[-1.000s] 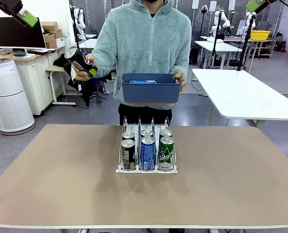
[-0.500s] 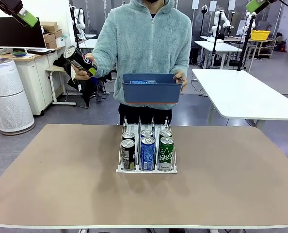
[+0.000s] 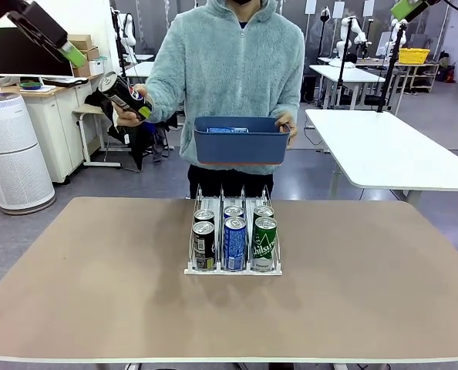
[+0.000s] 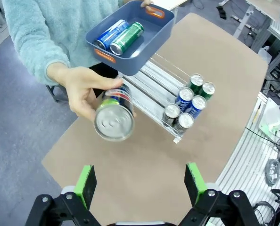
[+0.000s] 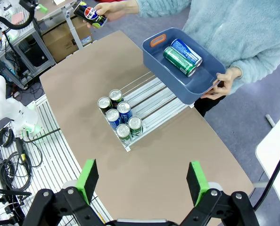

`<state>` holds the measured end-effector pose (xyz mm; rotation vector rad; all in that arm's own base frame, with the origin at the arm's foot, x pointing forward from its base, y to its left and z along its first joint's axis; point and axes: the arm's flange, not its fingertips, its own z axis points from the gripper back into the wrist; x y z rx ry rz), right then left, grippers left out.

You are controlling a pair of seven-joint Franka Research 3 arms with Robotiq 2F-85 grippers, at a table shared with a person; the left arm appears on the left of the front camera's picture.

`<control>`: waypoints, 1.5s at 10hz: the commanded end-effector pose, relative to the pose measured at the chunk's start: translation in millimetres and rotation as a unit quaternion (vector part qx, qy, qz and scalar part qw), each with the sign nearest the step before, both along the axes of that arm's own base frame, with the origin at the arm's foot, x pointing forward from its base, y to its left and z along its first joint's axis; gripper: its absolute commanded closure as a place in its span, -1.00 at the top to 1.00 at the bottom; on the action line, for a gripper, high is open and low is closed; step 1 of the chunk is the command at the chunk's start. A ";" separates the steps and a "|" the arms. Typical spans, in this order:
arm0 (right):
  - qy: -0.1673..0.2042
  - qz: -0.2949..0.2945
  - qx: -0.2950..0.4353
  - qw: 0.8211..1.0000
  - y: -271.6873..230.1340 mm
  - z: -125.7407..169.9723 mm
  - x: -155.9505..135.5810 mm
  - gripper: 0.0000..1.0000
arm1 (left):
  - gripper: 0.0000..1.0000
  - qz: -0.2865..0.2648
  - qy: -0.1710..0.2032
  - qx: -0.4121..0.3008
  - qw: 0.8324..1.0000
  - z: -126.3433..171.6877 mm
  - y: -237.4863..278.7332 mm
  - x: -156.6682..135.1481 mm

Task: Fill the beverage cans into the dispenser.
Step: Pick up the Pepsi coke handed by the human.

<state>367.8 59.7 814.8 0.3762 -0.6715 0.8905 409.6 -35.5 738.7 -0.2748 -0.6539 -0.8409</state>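
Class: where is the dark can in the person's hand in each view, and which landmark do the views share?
Front view: the dark can is upper left, tilted in the person's hand.
Left wrist view: the can is centre left, its silver top towards the camera.
Right wrist view: the can is at the top edge, left of centre.
Shared landmark: the dispenser.

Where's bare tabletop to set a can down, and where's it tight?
Bare table left of the dispenser to the left edge, and likewise right of it; also the strip between its front and the near edge. Crowded: six cans packed at the lanes' front, and the far edge, where a person holds the blue bin.
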 end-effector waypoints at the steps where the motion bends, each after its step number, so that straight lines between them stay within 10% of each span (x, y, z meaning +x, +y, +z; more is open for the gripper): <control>1: 0.005 0.000 0.003 1.000 1.0 -0.4 -1.6 1.00 | 1.00 0.014 -0.017 0.007 1.000 -13.6 -9.1 6.9; 15: 0.005 0.000 0.003 1.000 1.0 -0.4 -1.6 1.00 | 1.00 0.046 -0.061 -0.062 0.995 -54.9 -24.0 34.1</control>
